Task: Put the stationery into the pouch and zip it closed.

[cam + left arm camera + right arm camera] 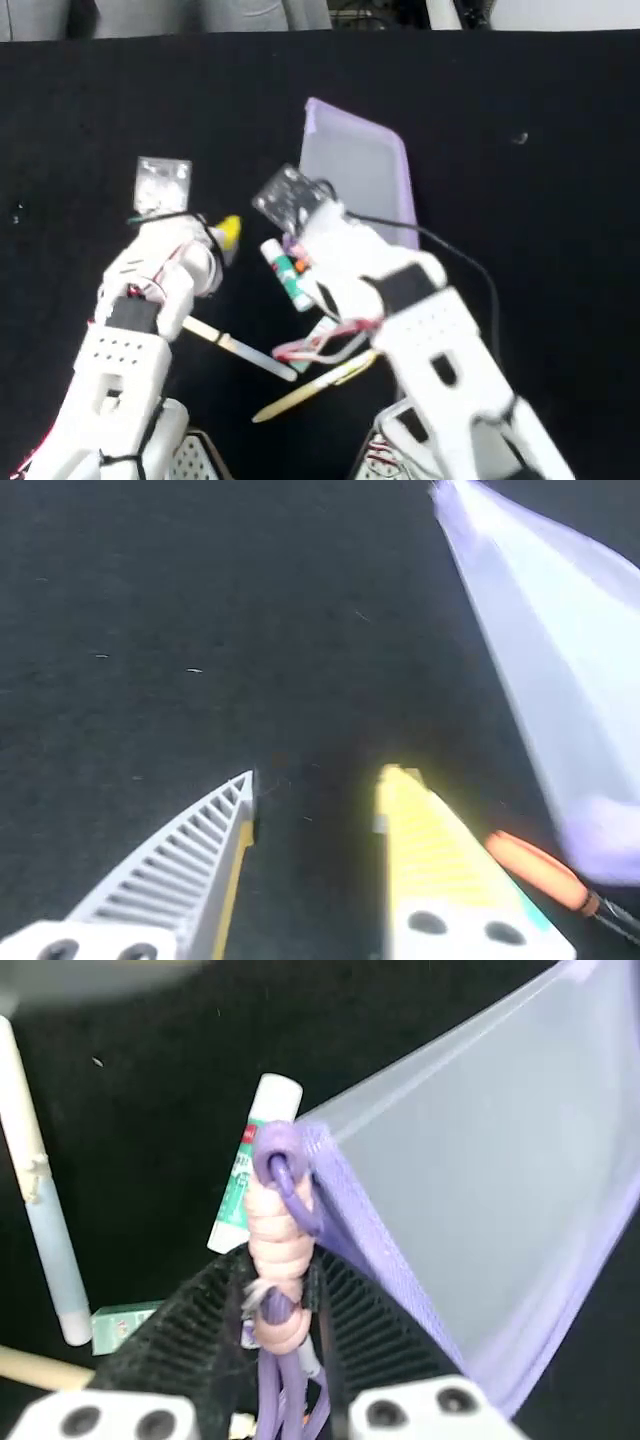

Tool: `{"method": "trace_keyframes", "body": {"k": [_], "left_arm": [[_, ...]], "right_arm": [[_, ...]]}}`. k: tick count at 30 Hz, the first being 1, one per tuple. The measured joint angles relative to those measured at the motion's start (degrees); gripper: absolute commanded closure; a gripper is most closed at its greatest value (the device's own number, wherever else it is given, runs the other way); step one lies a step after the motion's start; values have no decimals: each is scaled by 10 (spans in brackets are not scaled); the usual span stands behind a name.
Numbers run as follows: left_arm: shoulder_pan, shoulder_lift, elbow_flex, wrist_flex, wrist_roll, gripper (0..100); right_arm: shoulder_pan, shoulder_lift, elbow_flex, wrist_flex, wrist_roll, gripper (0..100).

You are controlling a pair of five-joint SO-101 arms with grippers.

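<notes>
**Right gripper clamped on the zip pull, left gripper wide open**

The right gripper (281, 1278) has its black jaws squeezed tight on the zip pull (273, 1228). That's a pale knotted cord tied through a purple loop at the corner of the pouch (360, 165). The pouch itself lies on the black table (530, 100) just beyond that gripper, a pale mesh face with purple edging.

Right beside the gripped corner sits the glue stick (256, 1160), white cap and green label, outside the pouch. A small green box (122, 1322) rests on the table near it.

Over to the left gripper (320, 780): one white finger, one yellow, spread well apart and holding nothing. It hangs above the table near the glue stick, with the pouch off to its side. An orange piece (535, 870) peeks in by the yellow finger, and I cannot tell what it is.

Between the two arms, a white and pale blue pen (243, 352) lies slanted on the table. A yellow pencil (312, 387) lies near it, close to the right arm's base. Both are outside the pouch.
</notes>
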Motion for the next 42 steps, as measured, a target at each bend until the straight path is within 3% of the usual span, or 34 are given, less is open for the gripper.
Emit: {"method": "trace_keyframes", "body": {"k": [9,15,24,32,42], "left_arm": [[23,-11,94,-109,-51,756],[25,-11,101,-131,-72,755],[106,-11,101,-131,-120,758],[108,-11,121,-201,-125,758],[107,-9,122,-218,-130,759]], "right_arm": [[0,222,-122,0,0,988],[0,222,-123,0,0,988],[0,222,-123,8,0,988],[0,217,-123,17,0,988],[0,217,-123,17,0,988]]}}
